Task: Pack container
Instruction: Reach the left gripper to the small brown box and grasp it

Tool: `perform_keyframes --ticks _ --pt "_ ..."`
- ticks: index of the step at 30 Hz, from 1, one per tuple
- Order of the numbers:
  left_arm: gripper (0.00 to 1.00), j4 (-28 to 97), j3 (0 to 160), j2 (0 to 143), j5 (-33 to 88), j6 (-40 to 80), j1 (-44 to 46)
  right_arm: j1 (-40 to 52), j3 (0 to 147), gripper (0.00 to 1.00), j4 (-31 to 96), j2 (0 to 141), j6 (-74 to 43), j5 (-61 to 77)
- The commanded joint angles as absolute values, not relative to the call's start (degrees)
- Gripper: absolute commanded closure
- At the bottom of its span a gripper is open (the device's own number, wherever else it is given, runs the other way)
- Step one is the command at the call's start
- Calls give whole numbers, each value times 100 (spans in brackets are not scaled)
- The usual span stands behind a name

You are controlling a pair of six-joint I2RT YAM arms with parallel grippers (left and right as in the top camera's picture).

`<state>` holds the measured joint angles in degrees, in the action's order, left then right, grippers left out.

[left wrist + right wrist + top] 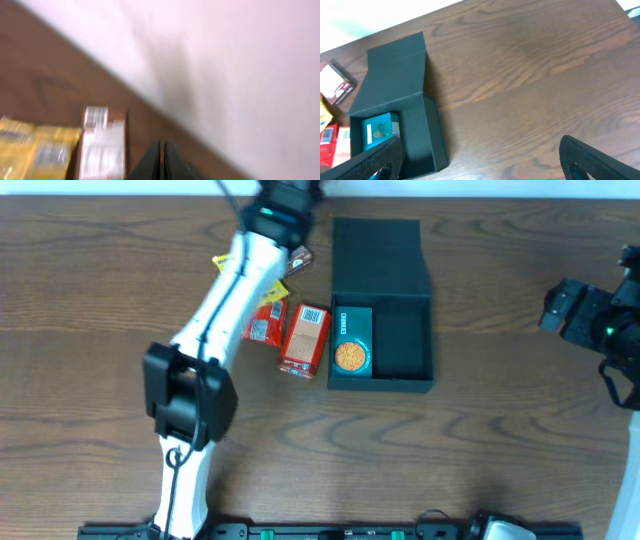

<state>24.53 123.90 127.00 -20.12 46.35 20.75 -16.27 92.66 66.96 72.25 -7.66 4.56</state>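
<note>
The container (403,345) sits open a little to the 3 o'clock side of the middle of the bench (500,445). Its flap lid (378,252) is laid back flat toward 12 o'clock. Inside, a teal cookie box (351,343) lies flat against the 9 o'clock wall, and the 3 o'clock half shows bare black floor.

Just outside that 9 o'clock wall lies an orange-red box (305,338), and a small red packet (266,323) lies just beyond it. At about 10 o'clock from the container, near the lid's corner, is a brown packet with a white label (102,147). A yellow packet (35,152) lies right beside it.

My left fingers (150,165) are pressed together with nothing between them, and their tips point toward the bench's 12 o'clock edge, just beside the brown packet. My right fingers (592,157) are spread wide and hold nothing. They hang over bare wood at 3 o'clock, well apart from the container.
</note>
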Motion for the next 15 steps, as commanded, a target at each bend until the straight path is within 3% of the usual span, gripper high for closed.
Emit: perform_keyframes --ticks 1,4,15 --pt "94 1767 12411 12929 -1264 4517 1745 -1706 9299 1 6689 7179 -847 561" --pt "95 1098 12414 13338 -423 4525 1503 -1706 9299 1 6689 7181 -849 561" --pt "94 1048 12414 14442 -362 4740 1551 -1706 9299 1 6707 7201 -849 561"
